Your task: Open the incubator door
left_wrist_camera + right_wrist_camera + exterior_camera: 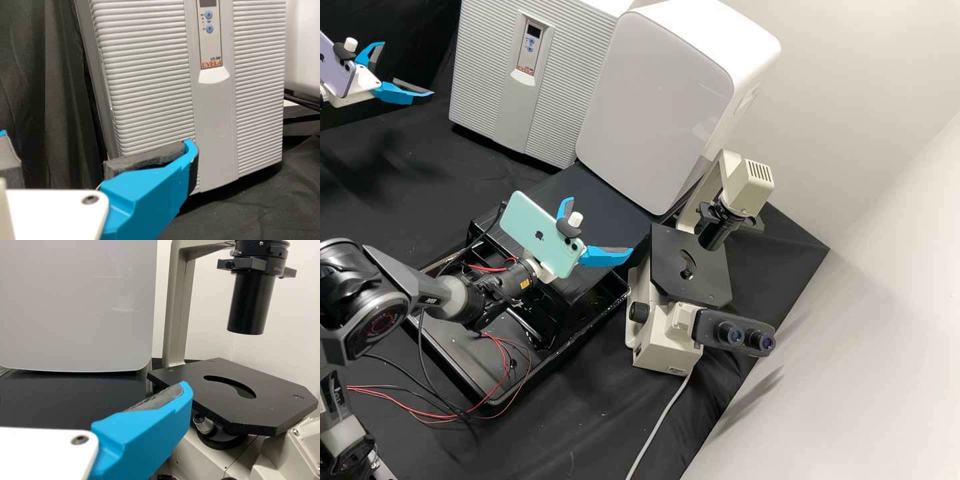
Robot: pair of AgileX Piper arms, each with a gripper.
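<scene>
The grey-white incubator [490, 80] stands at the back of the bench, its ribbed door closed as far as I can see. My left gripper [407, 69] is open at the upper left, apart from the incubator, with nothing between its fingers. In the left wrist view the ribbed incubator door [145, 75] rises beyond my left gripper [96, 140], whose one finger overlaps its lower part. Near the middle of the high view my right gripper [601, 225] is open and empty, before the microscope. The right wrist view has a blue finger of my right gripper [150, 435].
A smooth white cabinet [653, 100] stands right of the incubator. The microscope [667, 333] is on the right, its black stage [240, 405] close beyond the right gripper. A black tray [463, 377] with loose wires lies under the right arm.
</scene>
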